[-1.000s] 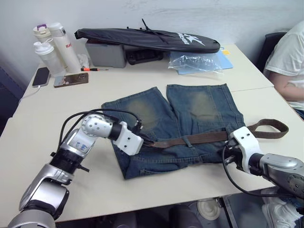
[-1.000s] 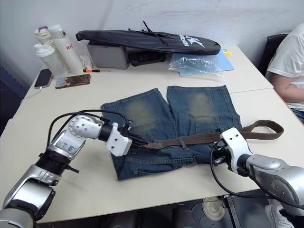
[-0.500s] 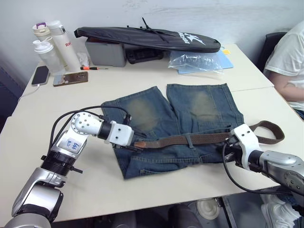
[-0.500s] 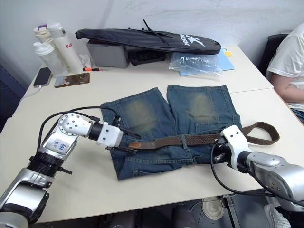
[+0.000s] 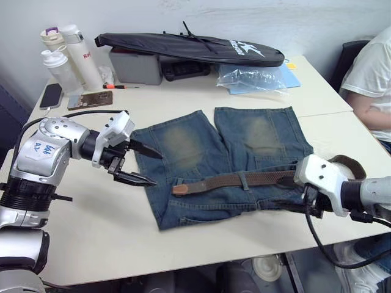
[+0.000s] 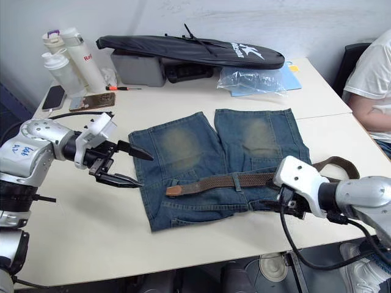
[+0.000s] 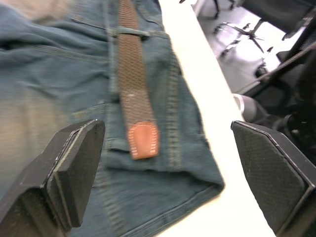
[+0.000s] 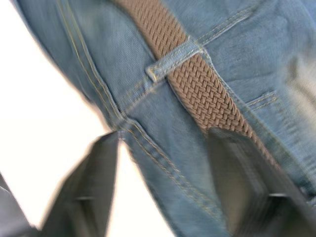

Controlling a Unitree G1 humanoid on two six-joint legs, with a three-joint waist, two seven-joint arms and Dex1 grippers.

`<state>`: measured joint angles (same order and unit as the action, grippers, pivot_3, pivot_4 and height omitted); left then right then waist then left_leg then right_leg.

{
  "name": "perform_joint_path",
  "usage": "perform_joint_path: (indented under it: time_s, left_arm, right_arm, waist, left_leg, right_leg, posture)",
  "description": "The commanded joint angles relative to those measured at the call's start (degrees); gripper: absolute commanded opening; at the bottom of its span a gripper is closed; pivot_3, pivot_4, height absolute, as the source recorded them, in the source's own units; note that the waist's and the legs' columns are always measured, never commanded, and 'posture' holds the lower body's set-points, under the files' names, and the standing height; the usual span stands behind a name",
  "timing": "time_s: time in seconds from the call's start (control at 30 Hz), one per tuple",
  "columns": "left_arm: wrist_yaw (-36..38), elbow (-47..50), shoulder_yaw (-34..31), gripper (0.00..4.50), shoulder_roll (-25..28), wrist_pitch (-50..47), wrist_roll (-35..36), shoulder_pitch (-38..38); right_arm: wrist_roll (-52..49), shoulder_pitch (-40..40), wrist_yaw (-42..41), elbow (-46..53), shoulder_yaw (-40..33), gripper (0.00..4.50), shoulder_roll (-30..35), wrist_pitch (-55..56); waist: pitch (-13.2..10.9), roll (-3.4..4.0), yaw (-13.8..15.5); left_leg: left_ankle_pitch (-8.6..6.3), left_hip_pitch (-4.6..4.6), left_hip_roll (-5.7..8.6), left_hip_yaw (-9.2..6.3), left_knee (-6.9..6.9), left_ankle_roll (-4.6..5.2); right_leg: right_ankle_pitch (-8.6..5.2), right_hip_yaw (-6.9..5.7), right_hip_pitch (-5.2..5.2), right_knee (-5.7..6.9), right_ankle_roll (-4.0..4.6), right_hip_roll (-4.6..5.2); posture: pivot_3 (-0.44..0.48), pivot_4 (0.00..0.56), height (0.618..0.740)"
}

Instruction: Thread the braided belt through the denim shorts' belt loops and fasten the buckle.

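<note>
The denim shorts (image 5: 201, 146) lie flat on the table, waistband toward me. The braided belt (image 5: 263, 178) runs along the waistband under a belt loop (image 5: 243, 179). Its tan leather tip (image 5: 180, 189) rests on the denim, and its far end curls off the shorts at the right (image 5: 351, 163). The buckle is hidden. My left gripper (image 5: 156, 170) hovers open to the left of the shorts, clear of the tip. My right gripper (image 6: 282, 206) stands open over the waistband's right end, with a belt loop (image 8: 173, 61) and the belt just ahead of its fingers.
At the back of the table lie a black bag (image 5: 189, 49) on a grey box (image 5: 137, 68) and a clear plastic bag (image 5: 253, 79). Bottles (image 5: 67, 58) and phones (image 5: 52, 96) stand back left. A person (image 5: 372, 79) sits at the right.
My left gripper pulled the belt tip leftward, then opened, let it go and drew back to the left. My right gripper has opened.
</note>
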<state>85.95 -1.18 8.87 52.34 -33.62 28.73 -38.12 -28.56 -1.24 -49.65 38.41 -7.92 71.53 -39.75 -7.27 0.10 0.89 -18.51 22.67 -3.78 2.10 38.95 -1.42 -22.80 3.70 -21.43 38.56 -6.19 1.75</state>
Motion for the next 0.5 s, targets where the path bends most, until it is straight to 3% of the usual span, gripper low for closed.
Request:
perform_joint_path:
  time_s: [0.03,0.4,0.5]
  left_arm:
    - [-0.2,5.0,-2.0,4.50,0.9,-2.0,2.0,2.3]
    - [-5.2,9.8,-4.4,4.50,-0.1,-3.5,2.2,7.1]
    - [-5.7,10.0,-3.8,4.50,-0.3,-2.8,1.7,7.5]
  right_arm:
    - [5.4,0.7,-2.3,-1.6,4.5,3.39,0.4,4.7]
    - [12.9,4.3,-2.0,-7.1,13.1,3.39,-3.3,3.8]
    - [14.9,4.3,-2.0,-8.1,13.7,2.60,-3.5,4.3]
  waist:
    - [0.0,0.00,-0.1]
    - [0.0,-0.01,0.1]
    - [0.0,0.00,0.2]
  left_leg:
    - [0.00,-0.01,0.00,0.00,0.01,0.00]
    - [0.00,-0.20,0.02,0.00,0.04,-0.01]
    - [0.00,-0.20,0.03,0.01,0.05,-0.01]
  right_leg:
    - [0.00,0.00,0.00,0.02,0.00,0.02]
    - [-0.01,0.18,0.03,0.12,0.01,0.06]
    - [-0.01,0.22,0.01,0.15,0.01,0.06]
  posture:
    - [0.000,0.150,0.645]
    - [0.000,0.150,0.645]
    - [0.000,0.150,0.645]
